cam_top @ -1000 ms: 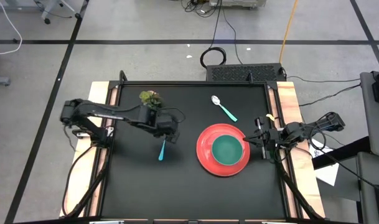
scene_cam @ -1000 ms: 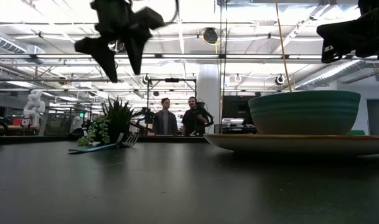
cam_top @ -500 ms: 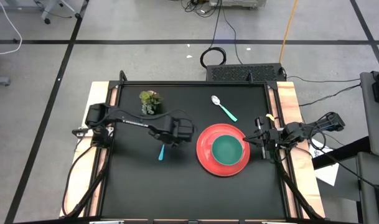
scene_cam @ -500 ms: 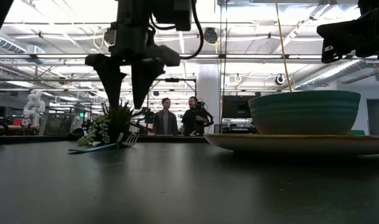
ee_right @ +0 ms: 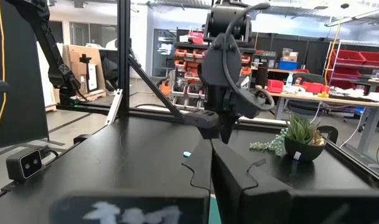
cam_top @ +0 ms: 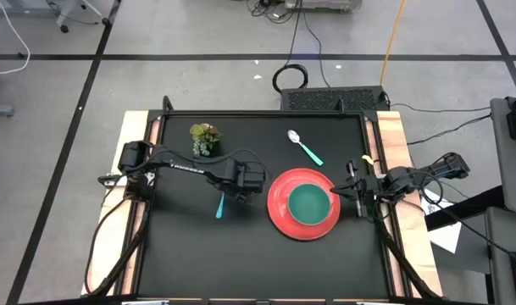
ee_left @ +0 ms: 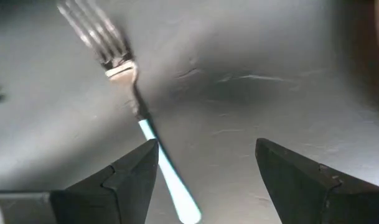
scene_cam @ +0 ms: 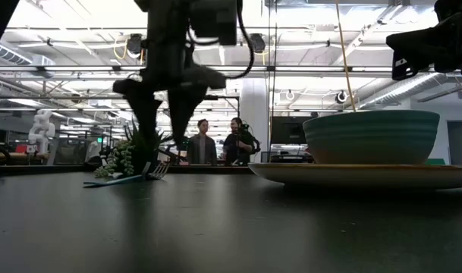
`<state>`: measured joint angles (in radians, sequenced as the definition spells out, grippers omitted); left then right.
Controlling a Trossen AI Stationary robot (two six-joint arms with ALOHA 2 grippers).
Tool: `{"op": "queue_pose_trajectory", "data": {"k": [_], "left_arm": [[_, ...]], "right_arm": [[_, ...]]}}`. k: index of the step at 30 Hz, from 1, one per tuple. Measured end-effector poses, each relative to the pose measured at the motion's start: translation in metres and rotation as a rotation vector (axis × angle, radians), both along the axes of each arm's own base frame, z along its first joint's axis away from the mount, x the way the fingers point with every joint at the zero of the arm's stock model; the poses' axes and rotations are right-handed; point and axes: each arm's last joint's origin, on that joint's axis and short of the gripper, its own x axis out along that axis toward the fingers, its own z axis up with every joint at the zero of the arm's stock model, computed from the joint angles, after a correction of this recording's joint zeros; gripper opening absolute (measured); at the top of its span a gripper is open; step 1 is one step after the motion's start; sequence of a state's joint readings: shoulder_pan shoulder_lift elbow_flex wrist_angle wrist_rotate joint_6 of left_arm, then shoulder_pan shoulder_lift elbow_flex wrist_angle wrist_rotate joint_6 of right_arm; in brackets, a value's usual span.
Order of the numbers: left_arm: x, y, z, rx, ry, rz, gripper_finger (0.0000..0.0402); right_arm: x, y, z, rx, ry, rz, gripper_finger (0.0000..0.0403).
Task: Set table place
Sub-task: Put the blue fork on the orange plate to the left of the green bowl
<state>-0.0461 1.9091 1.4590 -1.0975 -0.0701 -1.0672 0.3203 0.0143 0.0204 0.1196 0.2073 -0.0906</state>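
The left hand (cam_top: 227, 191) hangs over the middle-left of the counter (cam_top: 190, 254) with its two fingers (ee_left: 124, 177) spread wide apart and pointing down, nothing between them. Directly under it lies the fork (ee_left: 136, 106), flat on the black surface; in the left wrist view its tines reach away from the hand and its blue handle runs in just beside one finger, not touching either. In the low view the fingertips stand clear above the counter top.

Just to the right of the left hand sits the red plate (cam_top: 279, 216), with the teal bowl (cam_top: 309, 204) standing inside it; plate and hand are near but apart. Beyond the plate, toward the far edge, the spoon (cam_top: 303, 146) lies slantwise with its teal handle pointing at the plate and its metal bowl pointing away. At the far left of the counter, well behind the left arm, a small green plant (cam_top: 205, 138) stands upright.

The right hand (cam_top: 352, 188) waits at the right edge of the counter, just beside the plate's rim, its fingers pressed together and holding nothing.

Past the far edge, in the low view, two people (scene_cam: 217, 144) stand in the room, well away from the counter.
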Motion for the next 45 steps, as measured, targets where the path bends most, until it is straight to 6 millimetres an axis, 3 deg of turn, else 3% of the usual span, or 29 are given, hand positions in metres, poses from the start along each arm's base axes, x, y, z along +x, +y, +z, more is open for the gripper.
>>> {"op": "queue_pose_trajectory", "data": {"k": [7, 21, 30, 35, 45], "left_arm": [[-0.011, 0.000, -0.018, -0.010, 0.071, 0.020, 0.0273], [-0.009, -0.004, -0.021, -0.008, 0.032, -0.018, 0.0273], [-0.024, 0.004, -0.039, 0.014, 0.091, 0.036, 0.0273], [-0.020, 0.002, -0.049, -0.024, 0.020, 0.027, 0.0273], [-0.024, 0.003, -0.054, -0.016, 0.038, 0.015, 0.0273]], "right_arm": [[0.000, 0.000, -0.001, -0.004, 0.009, 0.000, 0.0000], [0.000, 0.000, -0.001, -0.008, 0.014, 0.000, 0.0000], [0.000, 0.000, -0.003, -0.009, 0.025, 0.000, 0.0000], [0.000, 0.000, -0.003, -0.009, 0.026, 0.000, 0.0000], [0.000, 0.000, -0.003, -0.009, 0.026, 0.000, 0.0000]]}}
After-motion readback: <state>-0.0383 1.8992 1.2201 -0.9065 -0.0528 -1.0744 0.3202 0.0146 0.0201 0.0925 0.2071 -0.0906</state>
